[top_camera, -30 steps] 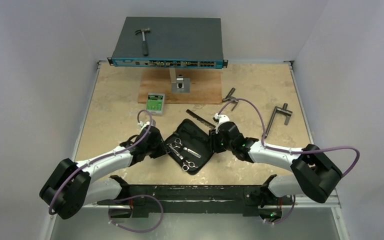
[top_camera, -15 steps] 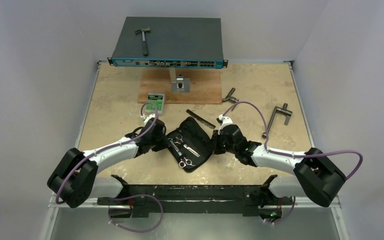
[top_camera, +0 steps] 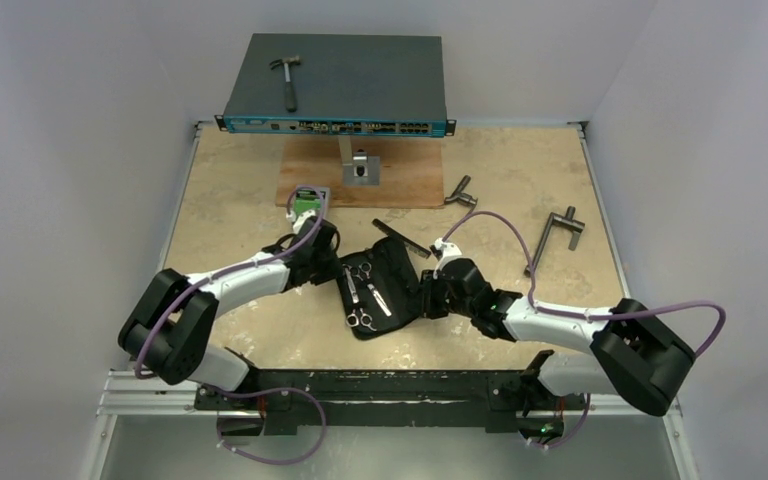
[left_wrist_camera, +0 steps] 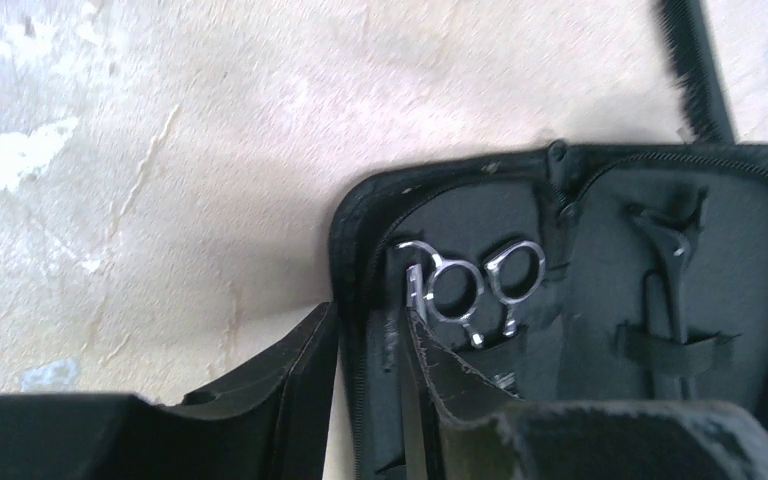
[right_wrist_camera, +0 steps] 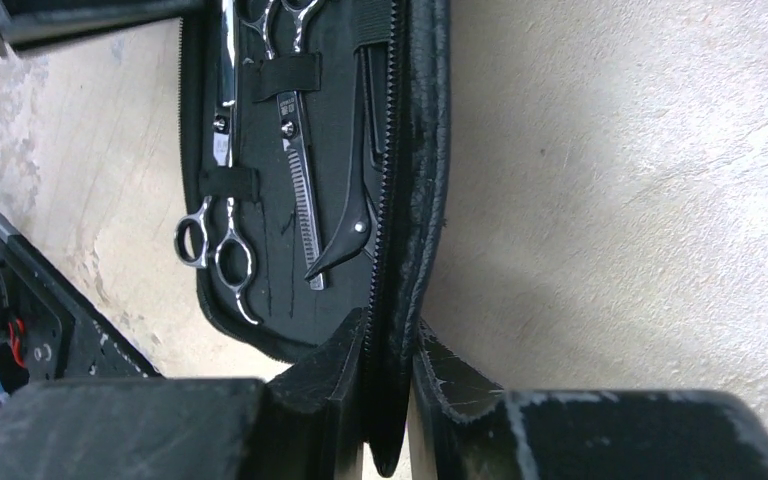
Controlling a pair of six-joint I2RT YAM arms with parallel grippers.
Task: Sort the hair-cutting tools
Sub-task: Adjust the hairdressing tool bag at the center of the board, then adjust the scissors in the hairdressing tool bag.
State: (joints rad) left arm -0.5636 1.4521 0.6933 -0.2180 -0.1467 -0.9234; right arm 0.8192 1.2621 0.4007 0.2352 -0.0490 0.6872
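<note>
— What sits around the jaws?
— The right gripper [right_wrist_camera: 388,330] is pinched tight on the zipped rim of a black zip case [right_wrist_camera: 415,150], with bare table [right_wrist_camera: 640,200] off its right finger. The left gripper [left_wrist_camera: 368,325] has its jaws narrow, closed over the opposite rim. Beyond the left fingertips, past the case, the comb [left_wrist_camera: 695,70] lies loose. A grey T-handle tool [top_camera: 463,192] and a second T-handle tool [top_camera: 557,235] lie well apart from the right jaws. A hammer [top_camera: 287,80] rests far off on a network switch [top_camera: 360,70].
— And the cutting tools?
— They lie in the open case between the two grippers. Plain scissors [right_wrist_camera: 222,125] and thinning scissors [right_wrist_camera: 300,190] are silver and ring-handled, and both are tucked under elastic bands. A slim black hair clip [right_wrist_camera: 352,215] lies just off the right gripper's left finger.
</note>
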